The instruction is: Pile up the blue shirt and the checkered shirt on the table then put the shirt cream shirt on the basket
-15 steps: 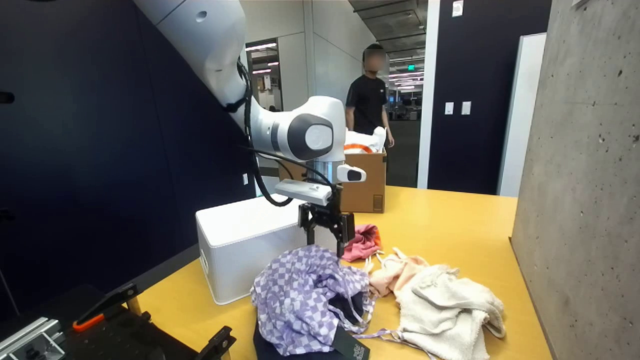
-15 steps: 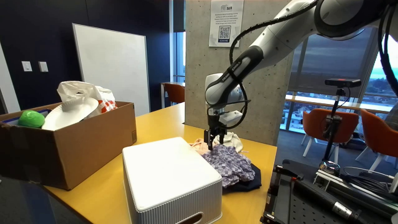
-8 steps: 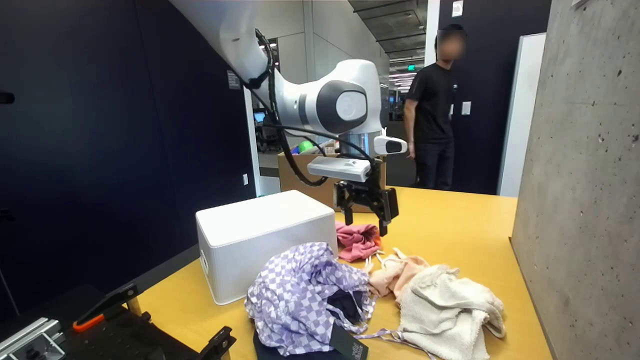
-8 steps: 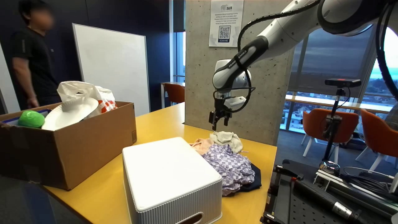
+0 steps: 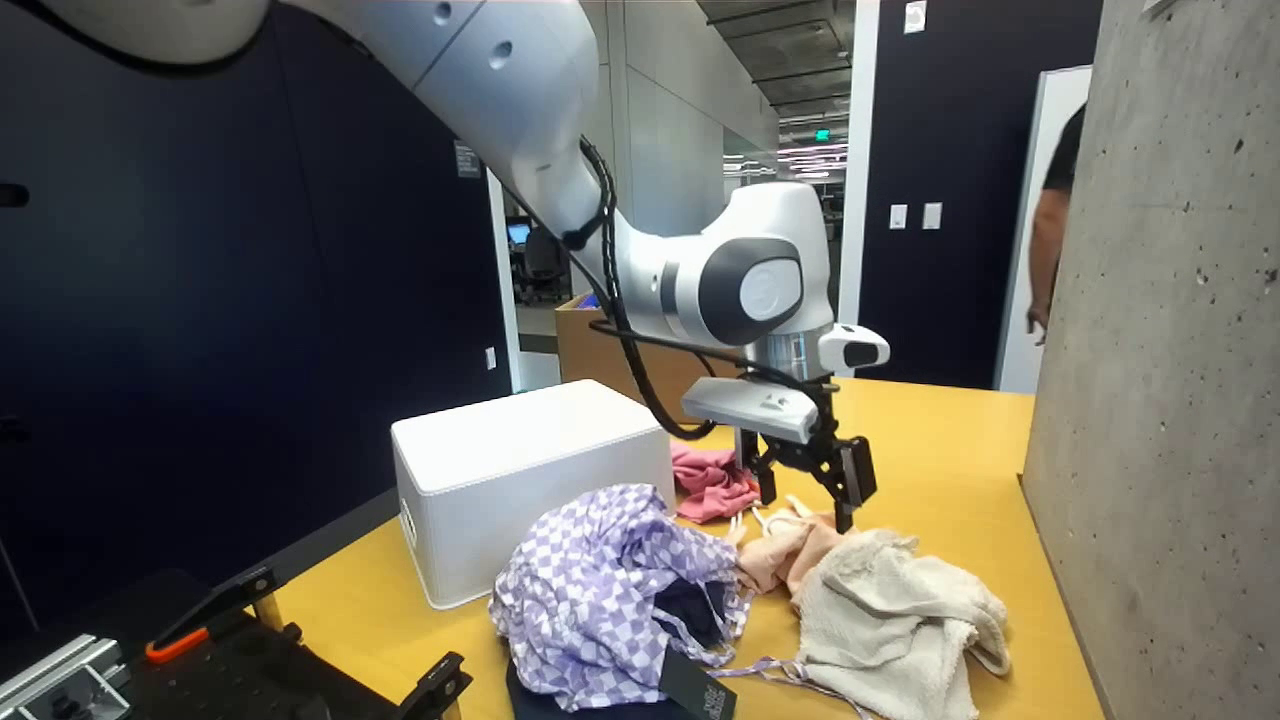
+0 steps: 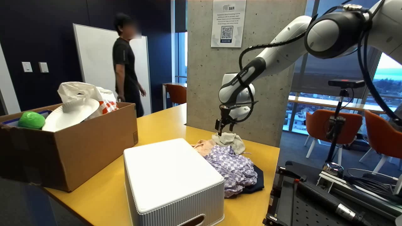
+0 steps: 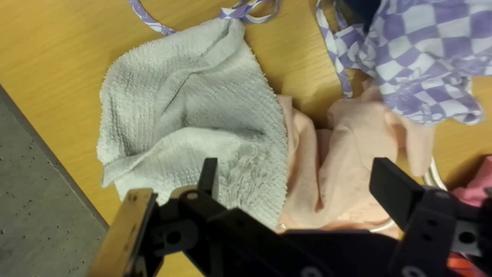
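Evidently, checkered shirt (image 5: 600,600) lies piled on blue shirt (image 6: 258,182), so we take it the gripper (image 7: 300,182), empty and spread wide above the table (image 5: 920,450) where cream shirt (image 7: 184,107) meets peach cloth (image 7: 349,154), is placed there to pinch the cream edge next.

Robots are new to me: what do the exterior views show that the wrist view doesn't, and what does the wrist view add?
Only the exterior views: the long white arm, the white basket, the cardboard box and a person in dark clothes.

Only the wrist view: a straight-down look through the open gripper, framing peach cloth and part of the cream shirt.

Both: those two garments, the gripper, the checkered shirt, the dark blue cloth (just a corner from the wrist), the yellow table and the concrete wall.
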`<state>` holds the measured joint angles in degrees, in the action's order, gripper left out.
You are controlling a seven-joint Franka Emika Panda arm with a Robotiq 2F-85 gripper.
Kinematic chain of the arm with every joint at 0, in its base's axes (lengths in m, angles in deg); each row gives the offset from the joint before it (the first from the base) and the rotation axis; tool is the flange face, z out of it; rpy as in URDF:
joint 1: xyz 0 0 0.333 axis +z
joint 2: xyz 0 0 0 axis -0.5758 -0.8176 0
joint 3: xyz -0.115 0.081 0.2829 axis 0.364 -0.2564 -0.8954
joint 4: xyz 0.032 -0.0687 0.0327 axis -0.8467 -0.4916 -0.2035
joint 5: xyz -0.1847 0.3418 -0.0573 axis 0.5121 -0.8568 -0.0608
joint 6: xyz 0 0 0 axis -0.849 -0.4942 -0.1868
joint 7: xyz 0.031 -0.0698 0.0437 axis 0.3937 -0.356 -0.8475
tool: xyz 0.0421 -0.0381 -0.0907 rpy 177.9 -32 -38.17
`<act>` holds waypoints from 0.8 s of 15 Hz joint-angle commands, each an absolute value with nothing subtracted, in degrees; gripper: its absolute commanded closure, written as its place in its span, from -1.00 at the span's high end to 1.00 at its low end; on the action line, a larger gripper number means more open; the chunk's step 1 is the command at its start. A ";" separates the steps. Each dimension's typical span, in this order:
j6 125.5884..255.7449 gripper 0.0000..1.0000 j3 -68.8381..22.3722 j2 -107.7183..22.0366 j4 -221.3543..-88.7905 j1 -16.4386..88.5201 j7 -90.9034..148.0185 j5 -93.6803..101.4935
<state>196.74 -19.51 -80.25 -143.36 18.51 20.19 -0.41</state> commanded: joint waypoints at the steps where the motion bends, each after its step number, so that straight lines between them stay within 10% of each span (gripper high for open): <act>1: 198.69 1.00 -18.77 -89.50 -133.49 17.68 20.63 0.24; 10: 196.71 1.00 -14.72 -103.45 -117.57 15.94 23.94 1.03; 11: 196.53 0.50 -14.52 -104.46 -116.35 15.67 24.14 1.08; 12: 196.23 0.47 -14.37 -105.25 -115.31 15.43 24.24 1.16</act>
